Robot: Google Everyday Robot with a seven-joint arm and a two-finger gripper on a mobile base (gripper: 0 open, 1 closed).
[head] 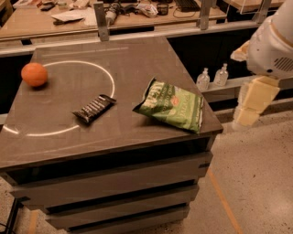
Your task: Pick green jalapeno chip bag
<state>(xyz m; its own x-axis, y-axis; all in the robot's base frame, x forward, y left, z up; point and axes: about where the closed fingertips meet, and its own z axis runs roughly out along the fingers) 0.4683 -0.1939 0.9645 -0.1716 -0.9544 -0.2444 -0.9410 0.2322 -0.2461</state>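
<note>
The green jalapeno chip bag (171, 106) lies flat near the right front corner of the dark table (137, 59), puffy and crinkled, with pale lettering. My gripper (251, 107) hangs off the right side of the table, beyond its edge and level with the bag, under the white arm (274, 45). It holds nothing and is a short way apart from the bag.
A dark candy bar wrapper (94, 108) lies left of the bag on a white circle line. An orange (34, 74) sits at the far left. Two small bottles (213, 77) stand on a low shelf to the right. A cluttered bench (91, 13) runs behind.
</note>
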